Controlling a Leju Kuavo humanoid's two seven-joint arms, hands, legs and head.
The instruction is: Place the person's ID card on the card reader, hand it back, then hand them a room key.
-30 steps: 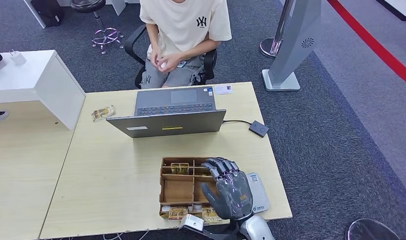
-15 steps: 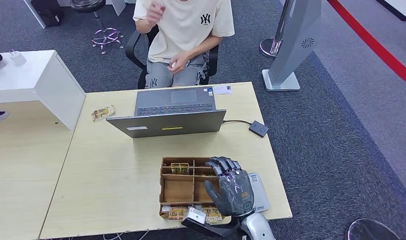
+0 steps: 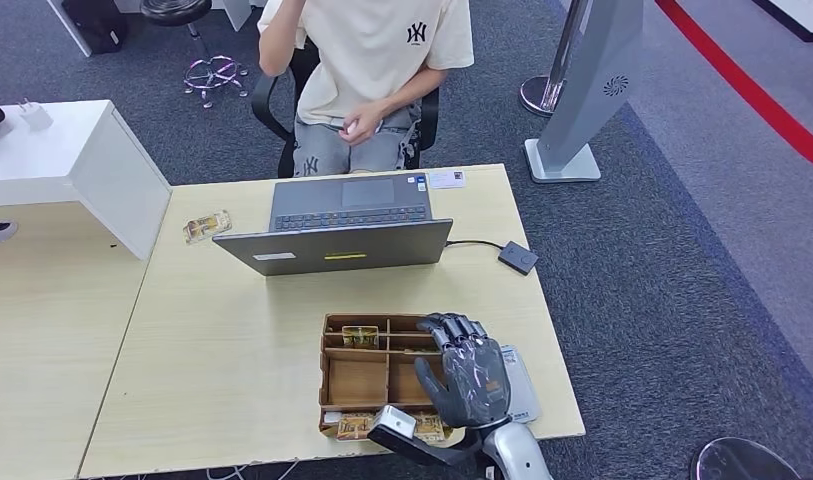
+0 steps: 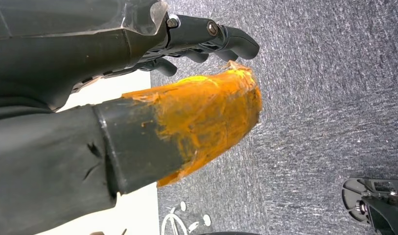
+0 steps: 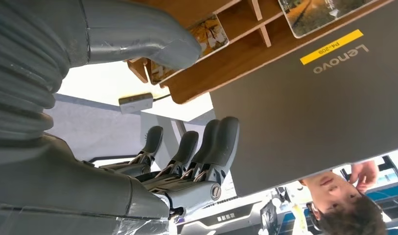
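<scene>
Wooden tray [image 3: 354,380] sits at my edge of the desk [image 3: 232,330] so the key cards [image 3: 360,336] in it are within reach. I have my right hand [image 3: 467,375] hovering over the tray's right side, fingers spread and holding nothing, ready to pick. A white card [image 3: 445,179], probably the ID, lies beyond the laptop [image 3: 337,232]. Against the frame a second ago, the hand is in about the same place and the person [image 3: 367,60] still has an arm raised. My left hand [image 4: 206,39] hangs over carpet, fingers curled on nothing.
</scene>
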